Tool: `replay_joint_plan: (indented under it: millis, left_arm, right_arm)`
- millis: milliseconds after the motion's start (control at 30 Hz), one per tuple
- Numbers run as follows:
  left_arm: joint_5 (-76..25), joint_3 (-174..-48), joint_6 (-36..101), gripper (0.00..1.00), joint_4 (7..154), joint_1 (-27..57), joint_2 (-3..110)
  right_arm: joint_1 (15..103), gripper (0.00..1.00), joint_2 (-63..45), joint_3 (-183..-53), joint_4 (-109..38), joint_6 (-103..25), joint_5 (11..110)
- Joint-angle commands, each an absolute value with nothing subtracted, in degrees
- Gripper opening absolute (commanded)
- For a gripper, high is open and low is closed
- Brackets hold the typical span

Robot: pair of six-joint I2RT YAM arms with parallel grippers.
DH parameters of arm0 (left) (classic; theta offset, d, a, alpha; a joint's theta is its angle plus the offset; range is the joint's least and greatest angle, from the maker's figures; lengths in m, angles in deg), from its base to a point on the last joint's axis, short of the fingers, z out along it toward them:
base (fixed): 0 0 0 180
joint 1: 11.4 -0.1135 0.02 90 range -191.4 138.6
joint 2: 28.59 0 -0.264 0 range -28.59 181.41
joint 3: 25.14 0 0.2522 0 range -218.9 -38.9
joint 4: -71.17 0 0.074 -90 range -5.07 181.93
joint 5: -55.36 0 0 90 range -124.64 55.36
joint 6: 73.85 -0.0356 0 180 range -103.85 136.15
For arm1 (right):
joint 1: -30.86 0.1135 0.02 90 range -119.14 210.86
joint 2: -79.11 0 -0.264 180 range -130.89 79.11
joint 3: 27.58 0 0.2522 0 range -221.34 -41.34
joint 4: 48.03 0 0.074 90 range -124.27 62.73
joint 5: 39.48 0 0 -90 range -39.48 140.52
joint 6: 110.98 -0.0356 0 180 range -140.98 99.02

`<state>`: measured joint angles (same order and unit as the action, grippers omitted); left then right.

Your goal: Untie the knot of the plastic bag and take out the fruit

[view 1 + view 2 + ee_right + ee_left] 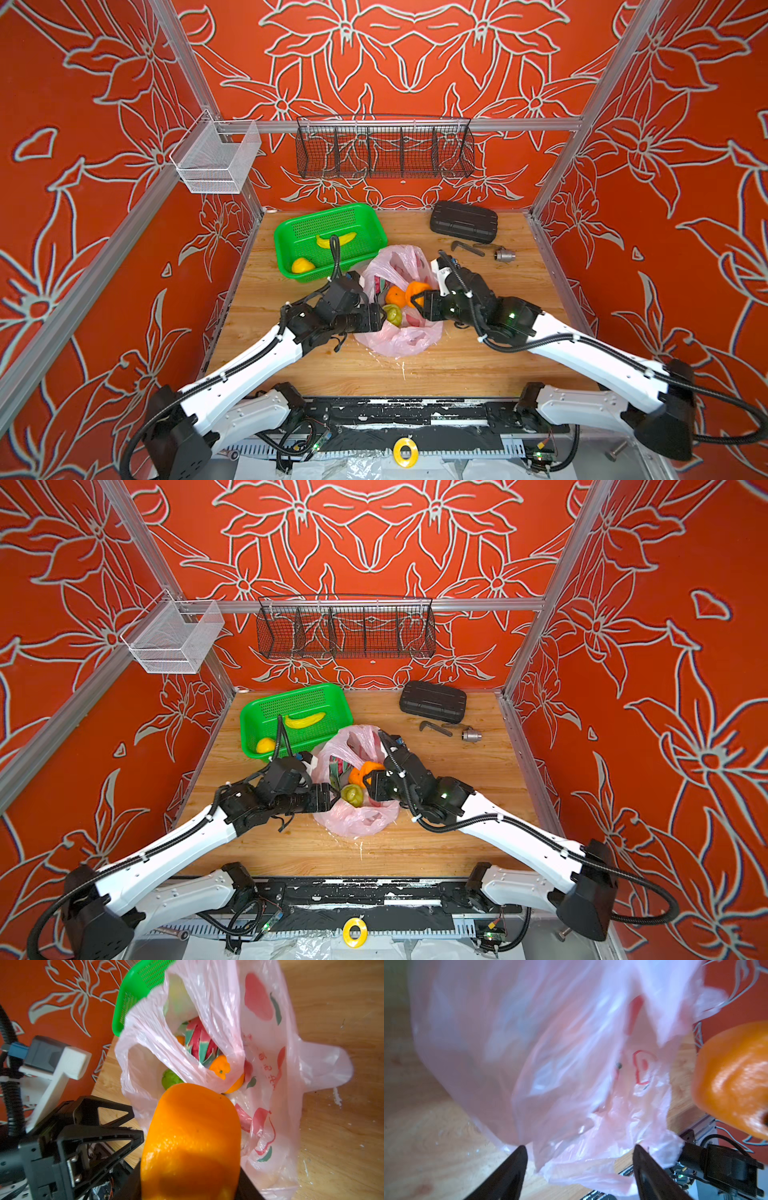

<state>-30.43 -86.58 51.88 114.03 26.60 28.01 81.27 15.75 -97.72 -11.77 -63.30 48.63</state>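
The plastic bag (pixel 399 340) lies lengthwise front-to-back, mouth upward.

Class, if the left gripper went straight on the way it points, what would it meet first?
Probably the plastic bag: its film lies right ahead of the open left gripper, though depth is unclear.

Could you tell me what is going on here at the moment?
The robot is emptying fruit from an opened pink bag on the table. The right pincer is shut on an orange at the bag's mouth. The left pincer stands open at the bag's edge, gripping nothing. A second orange, a green fruit and a dragon fruit lie in the bag. A banana and a yellow fruit lie in the green basket.
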Motion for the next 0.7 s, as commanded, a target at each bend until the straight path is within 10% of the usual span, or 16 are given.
replay_joint_plan:
  millis: [0,667]
  left_arm:
    - [-33.06,-87.72,42.37,0.83,107.57,27.12,24.02]
    - [-18.14,-100.02,-0.45,0.98,71.7,25.23,40.32]
  right_arm:
    - [79.72,0.46,17.65,-100.2,-10.23,-62.16,49.46]
    - [64.34,0.46,10.11,-113.28,-27.94,-72.16,79.82]
